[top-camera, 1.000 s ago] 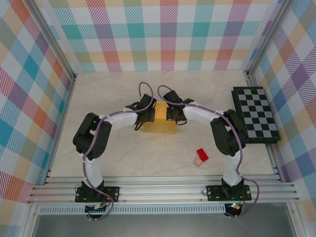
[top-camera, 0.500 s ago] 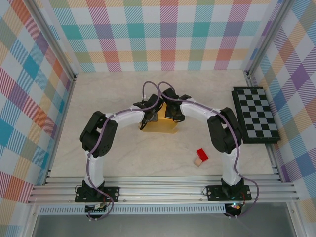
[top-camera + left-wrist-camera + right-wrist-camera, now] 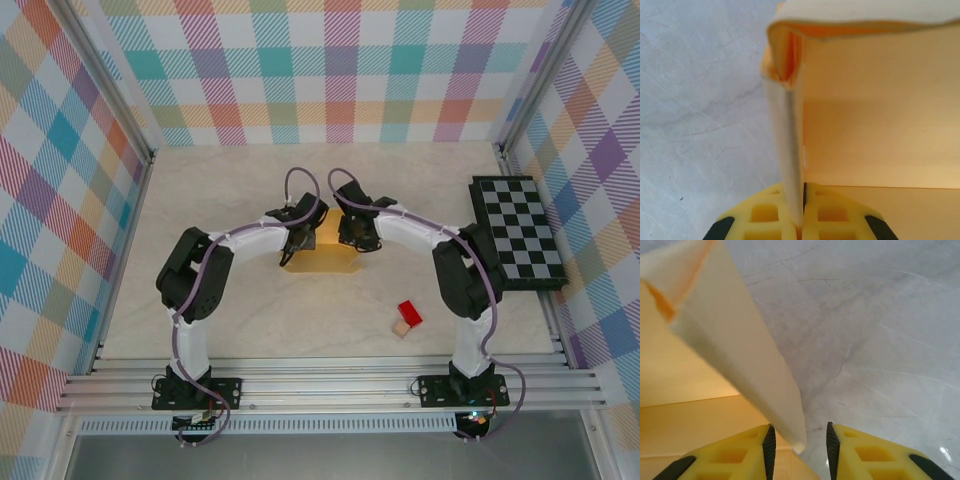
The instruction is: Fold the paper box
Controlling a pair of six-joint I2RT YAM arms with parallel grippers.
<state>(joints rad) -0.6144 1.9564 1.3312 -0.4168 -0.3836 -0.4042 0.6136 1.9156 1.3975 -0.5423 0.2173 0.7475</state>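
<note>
Folding step: judged mid-fold. The paper box [image 3: 320,262] sat near the middle of the table [image 3: 200,200], with the left gripper [image 3: 303,238] at one end and the right gripper [image 3: 353,232] at the other. Its base lay flat and both end walls were raised.
Left grip: clamped on the box's left wall. The thin panel was pinched edge-on between the yellow fingers [image 3: 765,215], with no gap showing.
Right grip: jaws parted a narrow way. The lower corner of the right wall hung between the tips and looked loose rather than squeezed.
Progress: probably past halfway, since the walls stood but the upper flaps curled over unfinished. Whether any tab was locked could not be told.
Next move: likely to call for the right jaws to clear the wall without dragging it outward, while the left hold kept the carton from sliding. After that, a flap would need pressing down and inward.
Material: thin pale orange-yellow cardboard, matte, lighter on the outer face and warmer inside.
Shape: a shallow rectangular trough. The left wall was doubled at its top, with a folded pocket showing there.
Handling: the sheet would probably flex and spring back unless creased firmly.
Surface: pale marbled tabletop, smooth, so the box could skid.
Nearby: a red block [image 3: 409,312] and a checkered board [image 3: 518,233], both well apart from the box.
</note>
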